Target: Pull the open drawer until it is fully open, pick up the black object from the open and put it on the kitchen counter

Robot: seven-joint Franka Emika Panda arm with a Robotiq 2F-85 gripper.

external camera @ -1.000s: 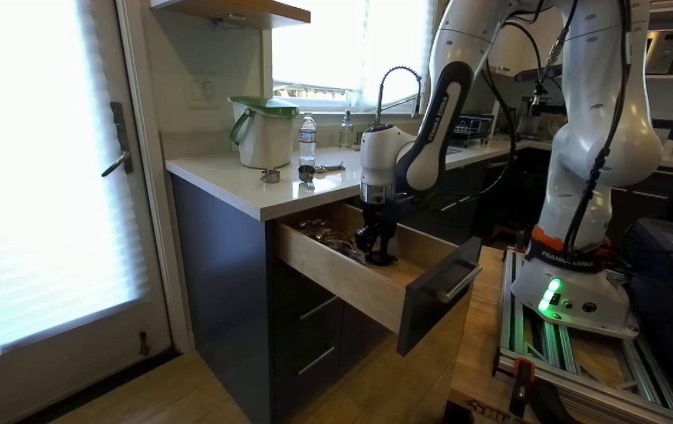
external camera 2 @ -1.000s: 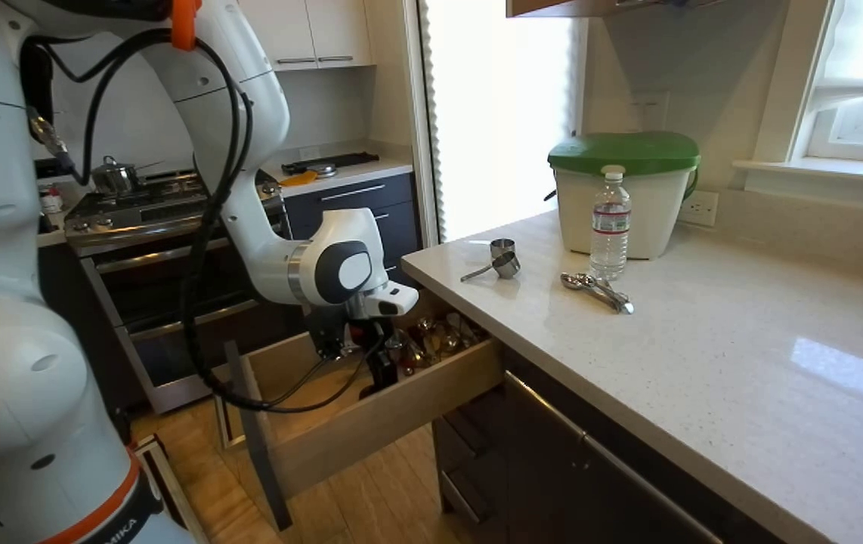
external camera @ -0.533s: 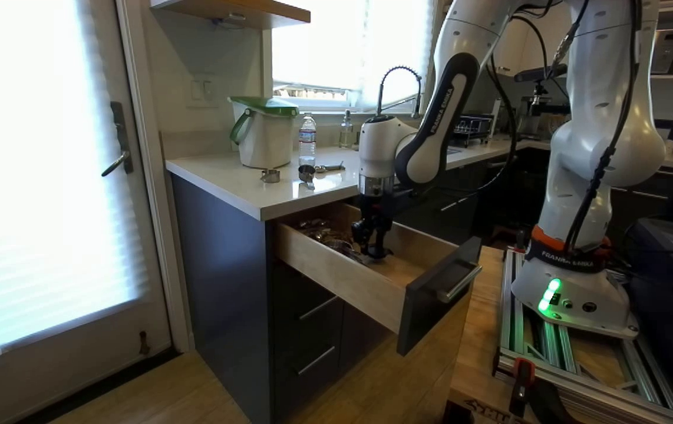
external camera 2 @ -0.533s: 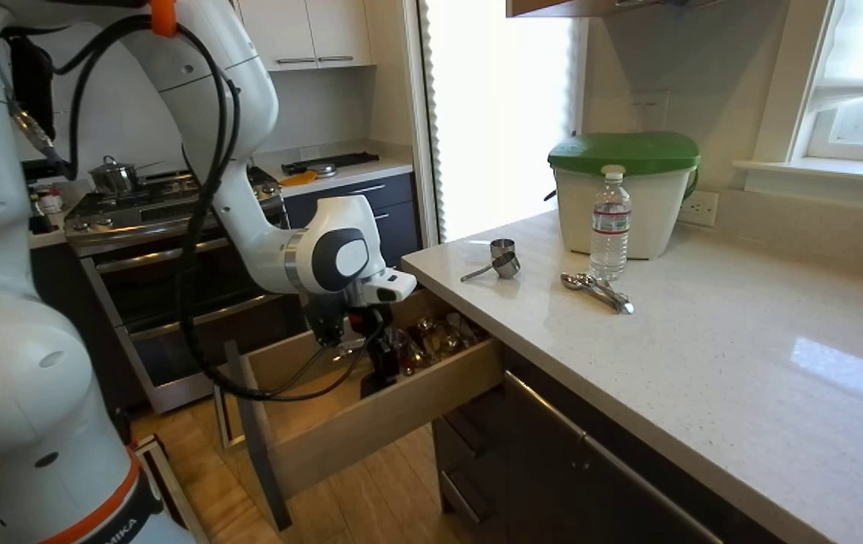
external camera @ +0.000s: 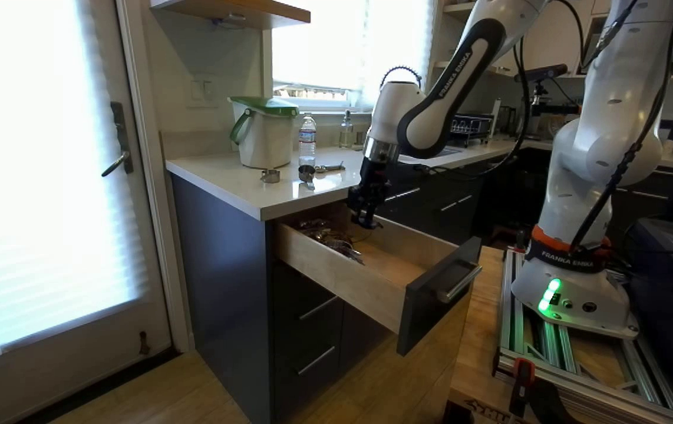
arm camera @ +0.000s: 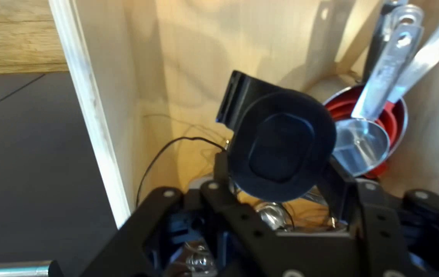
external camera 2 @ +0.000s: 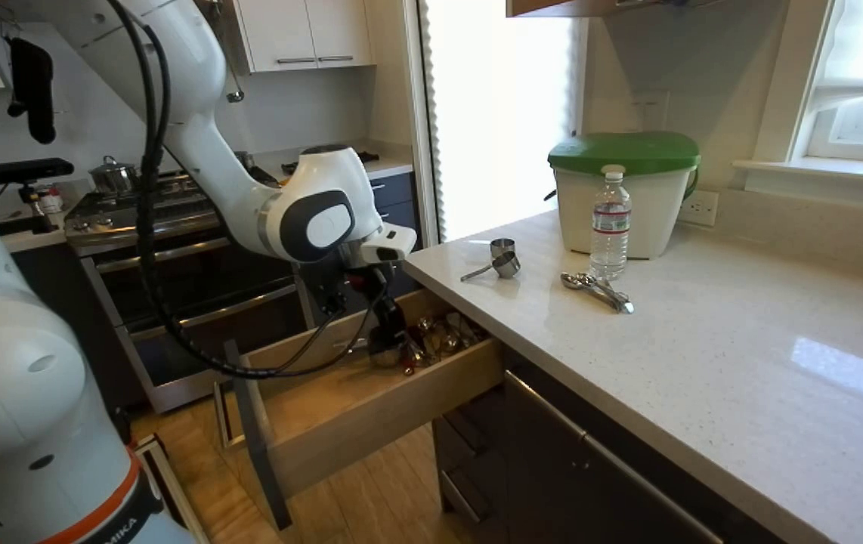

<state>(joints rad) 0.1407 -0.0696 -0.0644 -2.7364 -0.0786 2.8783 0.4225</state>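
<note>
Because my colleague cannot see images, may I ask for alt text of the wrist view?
The gripper holds a rounded black object, with the open wooden drawer below. A thin dark cable curves left of the object; at the right lie a shiny measuring cup and something red beneath it.

Blurred shiny thing (arm camera: pixel 271 215) in the wrist view, partly hidden behind the black object (arm camera: pixel 281 150).

From close behind the claw (arm camera: pixel 279 171), the wrist view faces down into the drawer (arm camera: pixel 92 109); both exterior views look down from farther off, sharing claw, drawer, counter (external camera 2: pixel 741 363).
</note>
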